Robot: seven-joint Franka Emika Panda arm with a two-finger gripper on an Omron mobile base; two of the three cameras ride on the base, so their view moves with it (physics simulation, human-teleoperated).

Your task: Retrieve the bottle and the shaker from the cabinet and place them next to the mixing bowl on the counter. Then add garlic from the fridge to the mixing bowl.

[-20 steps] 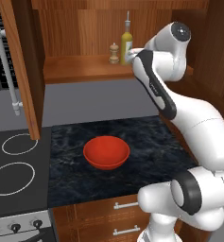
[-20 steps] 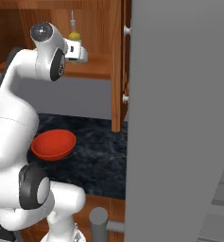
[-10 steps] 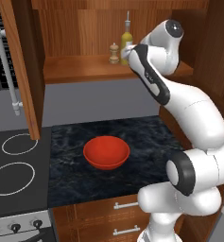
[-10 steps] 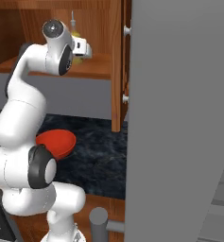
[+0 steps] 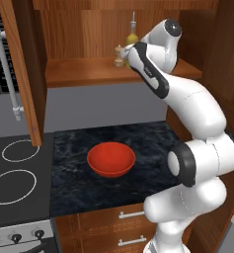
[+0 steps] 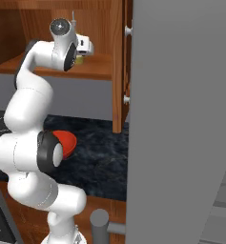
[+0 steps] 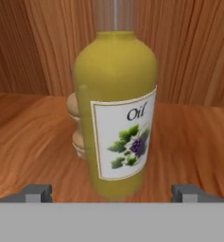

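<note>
A yellow oil bottle (image 7: 116, 113) with a white label stands upright on the wooden cabinet shelf (image 7: 28, 151), straight ahead of my hand. The small wooden shaker (image 7: 76, 125) stands behind it, partly hidden on its left. My gripper (image 7: 112, 194) is open, with one fingertip on each side of the bottle's base and not touching it. In the left base view the gripper (image 5: 129, 52) is up at the shelf beside the bottle (image 5: 132, 35) and the shaker (image 5: 119, 55). The red mixing bowl (image 5: 111, 159) sits empty on the dark counter below. The garlic is out of view.
The cabinet door (image 5: 19, 64) hangs open at the left. A stovetop (image 5: 12, 173) adjoins the counter (image 5: 153, 143) on the left. A tall grey fridge side (image 6: 181, 119) rises at the right, beside the cabinet's wooden wall (image 6: 118, 62).
The arm has stretched up and forward, carrying the hand in over the shelf toward the bottle. The jaws have stayed open.
</note>
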